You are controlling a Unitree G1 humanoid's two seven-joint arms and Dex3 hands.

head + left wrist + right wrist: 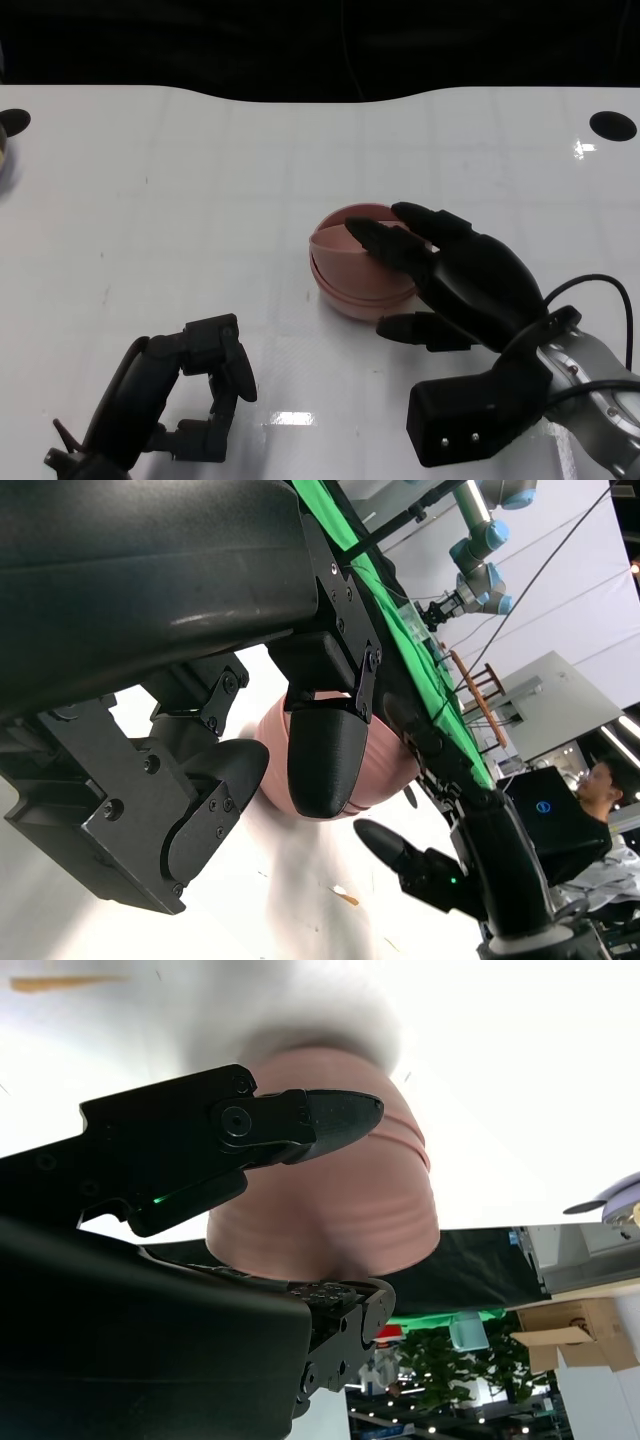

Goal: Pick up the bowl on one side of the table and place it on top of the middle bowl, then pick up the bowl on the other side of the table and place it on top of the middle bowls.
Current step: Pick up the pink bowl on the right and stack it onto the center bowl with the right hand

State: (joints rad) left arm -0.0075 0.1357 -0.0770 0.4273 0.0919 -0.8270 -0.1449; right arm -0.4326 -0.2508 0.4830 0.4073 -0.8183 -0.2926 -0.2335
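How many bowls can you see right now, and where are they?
3 pink bowls, all nested in one stack at mid-table, going by the rims; the right hand rests its fingers over the top one. A rim at the table's far left edge can't be identified.

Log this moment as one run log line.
stage: stacking | pink bowls: nested, mid-table | right hand: fingers over top bowl's rim | left hand: holding nothing, near table edge
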